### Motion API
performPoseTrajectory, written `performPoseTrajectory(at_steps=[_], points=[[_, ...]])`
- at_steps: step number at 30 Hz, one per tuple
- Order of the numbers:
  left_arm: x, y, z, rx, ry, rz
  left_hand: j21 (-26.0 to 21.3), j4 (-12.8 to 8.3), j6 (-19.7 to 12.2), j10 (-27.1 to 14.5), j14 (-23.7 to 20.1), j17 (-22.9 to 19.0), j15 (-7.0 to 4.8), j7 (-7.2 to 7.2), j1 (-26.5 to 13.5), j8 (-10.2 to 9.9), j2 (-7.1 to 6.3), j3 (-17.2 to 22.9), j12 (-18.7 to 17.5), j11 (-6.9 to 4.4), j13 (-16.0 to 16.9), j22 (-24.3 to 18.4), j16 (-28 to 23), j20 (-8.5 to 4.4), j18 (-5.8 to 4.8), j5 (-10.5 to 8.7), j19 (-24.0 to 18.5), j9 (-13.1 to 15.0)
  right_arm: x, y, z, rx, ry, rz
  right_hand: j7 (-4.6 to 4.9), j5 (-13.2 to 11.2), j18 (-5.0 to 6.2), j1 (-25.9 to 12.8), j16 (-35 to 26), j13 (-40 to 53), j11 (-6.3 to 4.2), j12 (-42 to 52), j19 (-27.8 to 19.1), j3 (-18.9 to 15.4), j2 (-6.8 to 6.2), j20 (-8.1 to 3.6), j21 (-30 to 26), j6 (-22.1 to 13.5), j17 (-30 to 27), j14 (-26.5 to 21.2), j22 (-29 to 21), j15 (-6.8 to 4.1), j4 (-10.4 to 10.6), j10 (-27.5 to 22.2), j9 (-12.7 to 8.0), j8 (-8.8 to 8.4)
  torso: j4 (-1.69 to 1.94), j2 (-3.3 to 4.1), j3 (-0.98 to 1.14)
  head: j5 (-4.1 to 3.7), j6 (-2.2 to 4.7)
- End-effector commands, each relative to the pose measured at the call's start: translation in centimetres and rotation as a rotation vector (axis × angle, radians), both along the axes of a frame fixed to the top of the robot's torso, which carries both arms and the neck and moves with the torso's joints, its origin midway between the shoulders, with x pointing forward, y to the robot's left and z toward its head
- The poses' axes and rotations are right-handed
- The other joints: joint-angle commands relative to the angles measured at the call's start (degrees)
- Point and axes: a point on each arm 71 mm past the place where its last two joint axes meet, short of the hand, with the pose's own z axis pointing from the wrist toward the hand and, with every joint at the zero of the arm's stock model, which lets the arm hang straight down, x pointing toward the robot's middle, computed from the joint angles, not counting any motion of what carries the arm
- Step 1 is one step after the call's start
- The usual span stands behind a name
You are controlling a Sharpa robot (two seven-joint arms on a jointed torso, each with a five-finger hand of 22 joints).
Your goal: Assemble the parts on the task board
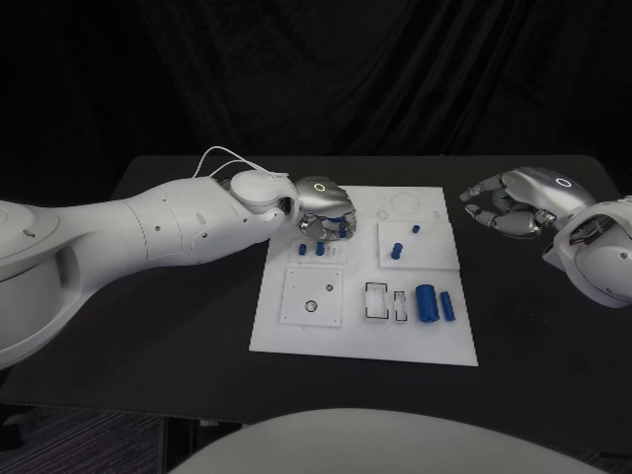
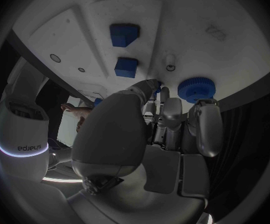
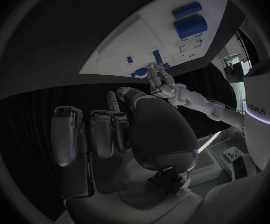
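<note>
Left hand over task board far-left edge; right hand off-board.

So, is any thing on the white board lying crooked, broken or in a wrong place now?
Nothing stands out. The blue parts lie tidy on the white board, and none looks broken or has fallen off it. The left hand is over the board's far left corner; the right hand is beside the board, over the black table.

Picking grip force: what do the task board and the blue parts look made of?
Task board: looks like matte white plastic, flat, no glare, recessed outlines; could be painted metal. Blue parts: probably smooth moulded or printed plastic, uniform colour, faint sheen. The round one has a ridged rim.
</note>
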Motion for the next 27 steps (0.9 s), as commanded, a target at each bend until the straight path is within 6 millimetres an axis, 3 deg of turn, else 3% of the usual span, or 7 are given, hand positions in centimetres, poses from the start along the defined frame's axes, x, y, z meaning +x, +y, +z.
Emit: performPoseTrajectory(at_steps=[1,8,14,18,20,23,27], points=[[-0.1,-0.1,0.1,-0.017,-0.023,-0.009,0.63,-0.62,0.36,0.64,0.39,-0.16,-0.33,0.16,0.17,0.41,0.65,0.07,0.4,-0.21,0.32,11.2,0.27,-0.16,-0.91,0.11,0.66,0.34,0.0,-0.1,0.0,0.001,-0.002,-0.004,0.15,0.33,0.79,-0.52,-0.36,13.24,-0.04,-0.38,2.68,0.32,0.0,-0.02,-0.35,0.31,9.9,4.76,12.83,0.1,0.0,4.08,-0.1,-0.16,-0.01,0.03,0.0,0.02,0.0],[-0.1,0.0,0.1,-0.03,-0.038,-0.013,2.39,-1.5,1.57,3.69,1.11,-0.39,-1.35,1.25,0.31,1.36,1.55,0.43,1.14,-1.63,1.11,11.69,0.36,-0.62,-1.28,0.45,1.58,1.67,0.0,-0.1,-0.1,-0.001,0.0,-0.005,0.15,0.33,0.79,-0.52,-0.36,13.24,-0.04,-0.38,2.68,0.32,0.0,-0.02,-0.35,0.31,9.9,4.76,12.83,0.1,0.0,4.08,-0.1,-0.16,0.04,0.0,0.03,0.07,0.0],[-0.3,0.4,0.2,-0.041,-0.047,-0.013,2.37,-1.55,1.69,3.87,1.22,-0.62,-1.44,1.47,0.09,1.39,1.54,0.45,0.61,-1.62,0.88,11.67,0.27,-0.7,-1.27,0.56,1.57,1.87,0.0,-0.1,-0.1,-0.002,0.001,-0.005,0.15,0.33,0.79,-0.52,-0.36,13.24,-0.04,-0.38,2.68,0.32,0.0,-0.02,-0.35,0.31,9.9,4.76,12.83,0.1,0.0,4.08,-0.1,-0.16,0.02,-0.01,0.01,0.14,0.0],[-0.9,1.2,0.3,-0.056,-0.055,-0.012,2.61,-1.48,1.61,4.08,1.51,-0.44,-1.4,1.63,-0.33,1.25,1.44,0.44,-0.06,-1.46,0.53,11.73,0.4,-0.76,-1.33,0.55,1.7,1.99,0.0,-0.1,-0.1,-0.002,0.002,-0.004,0.15,0.33,0.79,-0.54,-0.39,13.18,-0.05,-0.44,2.66,0.34,0.01,-0.02,-0.38,0.27,9.85,4.75,12.82,0.1,-0.01,4.02,-0.12,-0.18,-0.19,0.01,0.04,0.88,0.0],[-1.3,1.8,0.6,-0.071,-0.066,-0.013,2.7,-1.5,1.67,4.28,1.64,-0.41,-1.39,1.63,-0.4,1.23,1.4,0.49,-0.28,-1.5,0.39,11.76,0.44,-0.78,-1.35,0.54,1.75,2.04,-0.1,-0.2,-0.1,-0.003,0.004,-0.007,0.14,0.33,0.8,-0.54,-0.43,13.18,-0.05,-0.43,2.66,0.34,-0.01,-0.02,-0.39,0.24,9.8,4.73,12.82,0.1,-0.02,4.02,-0.13,-0.2,-0.1,-0.04,0.05,0.56,0.0],[-1.8,2.7,1.2,-0.093,-0.089,-0.013,2.81,-1.64,1.77,4.9,1.9,-0.49,-1.43,1.47,-0.49,1.1,1.26,0.77,-0.94,-1.55,-0.05,11.78,0.45,-0.84,-1.36,0.48,1.83,2.12,-0.1,-0.5,-0.1,-0.005,0.006,-0.015,0.13,0.33,0.8,-0.55,-0.4,13.19,-0.05,-0.43,2.66,0.34,0.0,-0.02,-0.39,0.24,9.85,4.74,12.82,0.1,-0.02,4.03,-0.13,-0.21,0.39,-0.16,-0.03,-0.19,0.0],[-2.2,4.0,2.3,-0.107,-0.11,-0.002,2.82,-1.7,2.14,5.43,2.04,-0.67,-1.5,1.5,-0.62,1.05,1.19,1.24,-1.67,-1.7,-0.53,11.77,0.39,-0.9,-1.36,-0.09,1.84,2.24,-0.1,-0.7,-0.1,-0.006,0.006,-0.021,0.13,0.33,0.8,-0.55,-0.4,13.19,-0.05,-0.43,2.66,0.34,0.0,-0.02,-0.39,0.24,9.85,4.74,12.82,0.1,-0.02,4.03,-0.13,-0.21,0.47,-0.19,0.0,-0.36,0.0]])
